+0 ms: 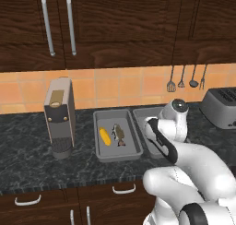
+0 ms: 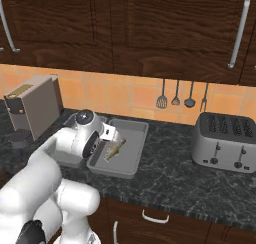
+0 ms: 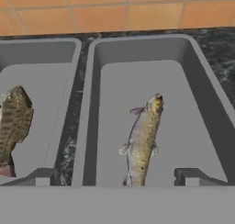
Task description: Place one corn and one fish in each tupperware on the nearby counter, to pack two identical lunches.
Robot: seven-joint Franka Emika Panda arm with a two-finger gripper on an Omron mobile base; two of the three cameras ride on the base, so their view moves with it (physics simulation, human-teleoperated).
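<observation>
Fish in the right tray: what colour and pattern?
Olive-brown with dark speckles and a paler belly edge; the fish shows best in the hand view.

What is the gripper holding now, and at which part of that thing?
Nothing is held. The gripper stands open, its fingertips apart on either side of the fish, which lies on the floor of the right tupperware.

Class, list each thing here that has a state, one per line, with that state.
Left tupperware: holds a corn and a fish.
Right tupperware: holds one fish, lying flat; no corn visible.
Hand: open, above the right tupperware's fish.
Cabinet doors: closed.
</observation>
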